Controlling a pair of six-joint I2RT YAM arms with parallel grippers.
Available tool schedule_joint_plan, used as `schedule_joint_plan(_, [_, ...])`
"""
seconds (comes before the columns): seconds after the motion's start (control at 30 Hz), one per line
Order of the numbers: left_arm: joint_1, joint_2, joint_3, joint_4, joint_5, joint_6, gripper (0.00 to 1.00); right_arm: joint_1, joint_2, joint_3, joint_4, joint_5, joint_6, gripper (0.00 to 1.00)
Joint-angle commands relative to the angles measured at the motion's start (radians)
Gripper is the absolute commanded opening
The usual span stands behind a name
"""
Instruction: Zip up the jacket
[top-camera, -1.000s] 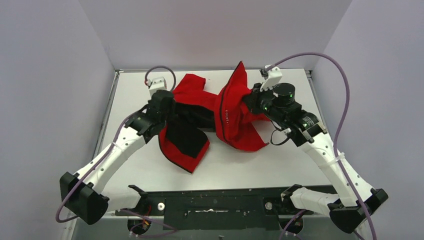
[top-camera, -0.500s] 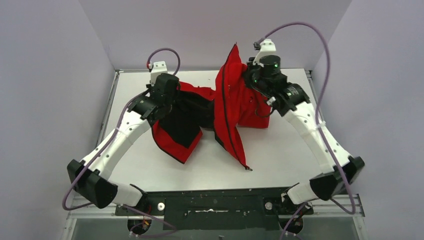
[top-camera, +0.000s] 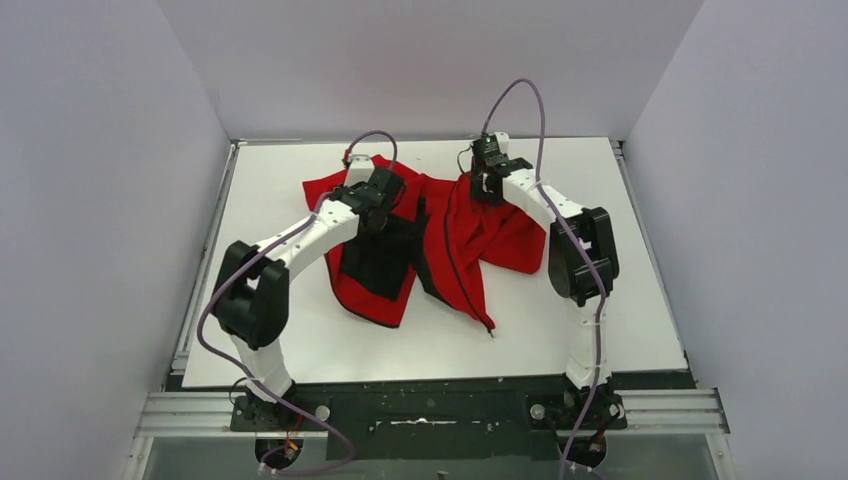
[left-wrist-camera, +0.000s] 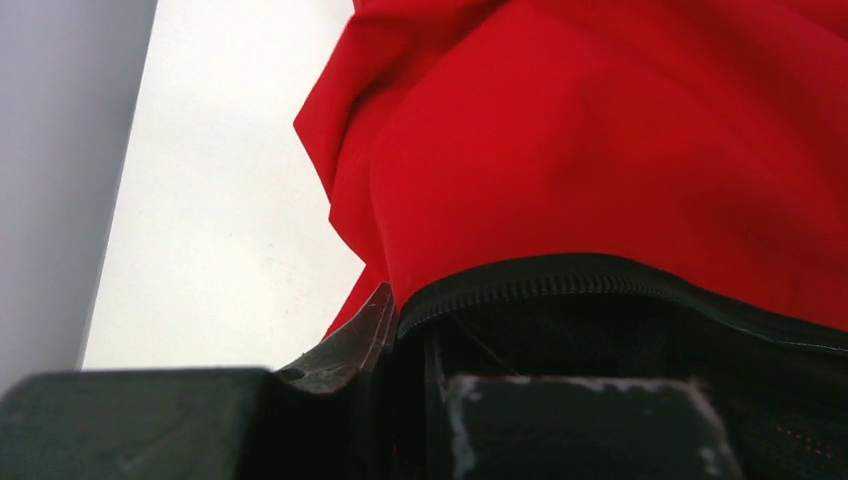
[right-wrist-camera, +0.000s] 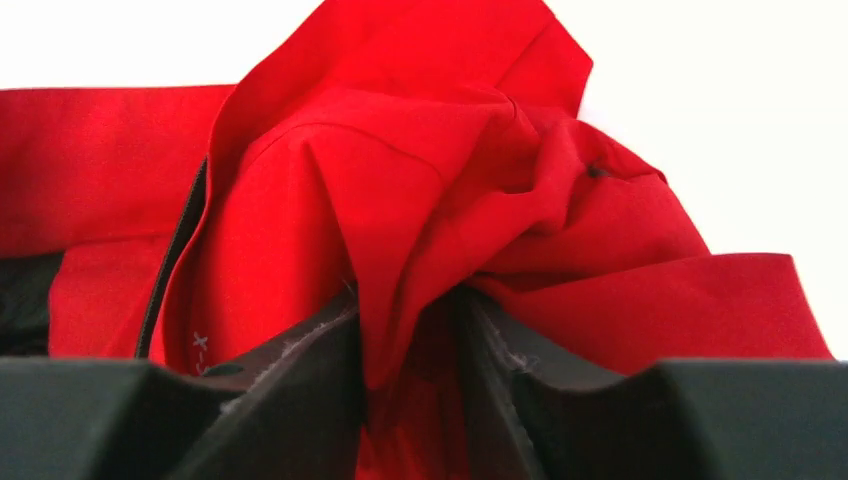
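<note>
The red jacket (top-camera: 480, 235) lies open and rumpled at the back middle of the white table (top-camera: 620, 320), dark lining (top-camera: 385, 255) showing on its left half. A dark front zipper edge (top-camera: 452, 262) runs down the right half to a loose end near the middle. My left gripper (top-camera: 383, 193) is shut on the jacket's left edge by the dark zipper tape (left-wrist-camera: 560, 285). My right gripper (top-camera: 487, 184) is opening on a bunched fold of red cloth (right-wrist-camera: 420, 300) at the jacket's upper right. Both fingertip pairs are buried in cloth.
Both arms reach far over the table, elbows raised. Purple cables (top-camera: 525, 95) loop above the wrists. The enclosure's walls stand close at back and sides. A black rail (top-camera: 430, 410) runs along the near edge.
Both grippers have lowered the jacket. The right half, held high before, now drapes lower and flatter on the table.
</note>
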Motion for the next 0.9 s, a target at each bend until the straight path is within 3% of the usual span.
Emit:
schedule_joint_plan(0.0, [-0.03,0.057,0.084,-0.032,-0.046,-0.081,0.1,-0.003,-0.12,-0.014,0.126,-0.024,0.034,0.48])
schedule_joint_plan(0.1, [-0.034,0.019,0.073,-0.032,-0.016,-0.085,0.36,-0.008,-0.24,-0.144,0.197,-0.077,0.042,0.66])
schedule_joint_plan(0.2, [-0.034,-0.052,0.053,-0.021,0.027,-0.076,0.53,-0.007,-0.362,-0.25,0.22,-0.118,0.051,0.77])
schedule_joint_plan(0.3, [-0.034,-0.134,0.03,-0.033,0.054,-0.081,0.56,-0.004,-0.505,-0.371,0.246,-0.181,0.066,0.81])
schedule_joint_plan(0.53, [-0.034,-0.38,-0.131,-0.012,0.19,-0.094,0.75,0.039,-0.783,-0.648,0.324,-0.294,0.087,0.88])
schedule_joint_plan(0.87, [-0.034,-0.729,-0.488,0.02,0.388,-0.264,0.79,0.161,-0.998,-0.908,0.334,-0.458,0.051,0.94])
